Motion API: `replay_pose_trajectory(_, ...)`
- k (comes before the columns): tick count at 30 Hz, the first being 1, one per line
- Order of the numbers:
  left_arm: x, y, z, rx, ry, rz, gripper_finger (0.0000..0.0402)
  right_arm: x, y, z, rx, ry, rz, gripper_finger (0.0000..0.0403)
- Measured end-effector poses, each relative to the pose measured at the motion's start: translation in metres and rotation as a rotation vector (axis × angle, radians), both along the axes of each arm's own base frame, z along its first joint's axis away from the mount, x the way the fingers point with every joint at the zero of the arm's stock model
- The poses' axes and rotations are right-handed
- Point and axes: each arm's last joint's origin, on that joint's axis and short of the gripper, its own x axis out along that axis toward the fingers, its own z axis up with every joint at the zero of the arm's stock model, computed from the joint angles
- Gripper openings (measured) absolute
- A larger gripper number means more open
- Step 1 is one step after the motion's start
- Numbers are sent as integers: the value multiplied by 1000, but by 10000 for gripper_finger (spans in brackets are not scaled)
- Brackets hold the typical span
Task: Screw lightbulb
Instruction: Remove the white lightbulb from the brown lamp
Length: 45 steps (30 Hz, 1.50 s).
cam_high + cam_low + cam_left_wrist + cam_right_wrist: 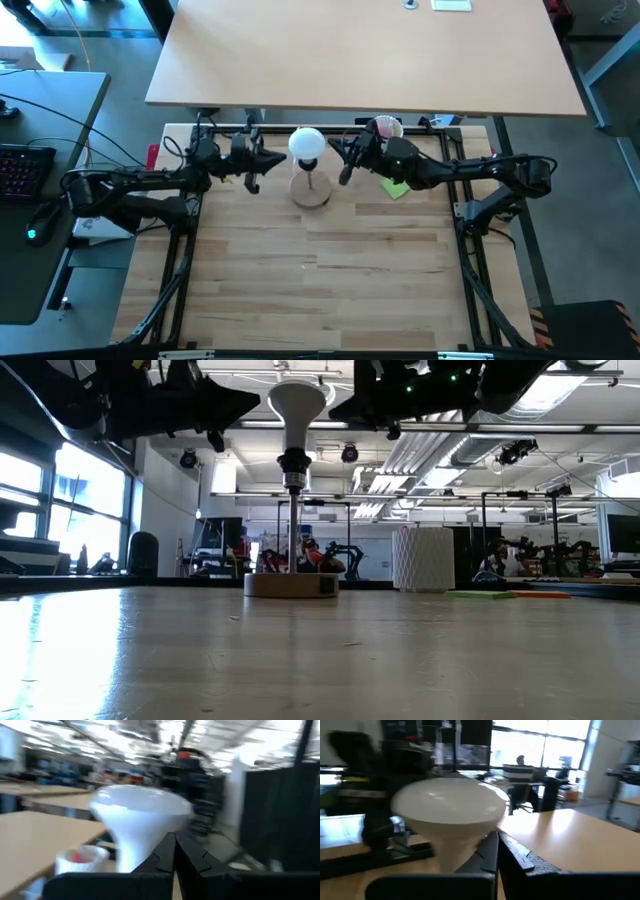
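Both sets of jaws are clenched on nothing: in each wrist view you see the two dark fingers pressed together with no gap and nothing between them. The left gripper hangs just to one side of the lightbulb, the right gripper just to the other, both at about globe height and neither touching the glass as far as you can tell from the high view. The lightbulb stands upright, globe upward, its neck seated in the black socket on top of the thin post of the round wooden stand, which sits near the far edge of the table. You cannot tell how deep the thread has gone. A white perforated cup with pink contents stands beyond the right arm, well apart from the stand, and a green sheet lies flat under that arm. Judged from its look, the bulb is light, stiff, smooth enough to slip, and fragile. Take hold across the widest part of the globe with a gentle grip, fingers level, and turn about the post's axis. Expect the stand to rotate or tip on its narrow post unless the other arm steadies the wooden base.
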Motion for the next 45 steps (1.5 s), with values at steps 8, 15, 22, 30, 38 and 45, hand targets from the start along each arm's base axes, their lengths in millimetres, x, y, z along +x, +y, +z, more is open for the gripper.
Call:
replay_pose_trajectory(8,-3,7,12,48,-48,118,0,5,22,5,-128,-10,178,0)
replay_pose_trajectory(15,6,15,18,54,-45,87,0,5,26,9,-150,-48,290,0)
replay_pose_trajectory(22,13,4,20,50,-38,-61,0,2,12,10,-95,-65,96,0)
replay_pose_trajectory(30,21,-16,20,113,-42,-123,0,-1,3,8,-66,-49,-64,0)
replay_pose_trajectory(38,12,2,20,67,-12,83,0,5,31,8,-201,-14,181,0)
replay_pose_trajectory(45,3,20,16,37,27,184,0,6,35,8,-222,-10,241,0)
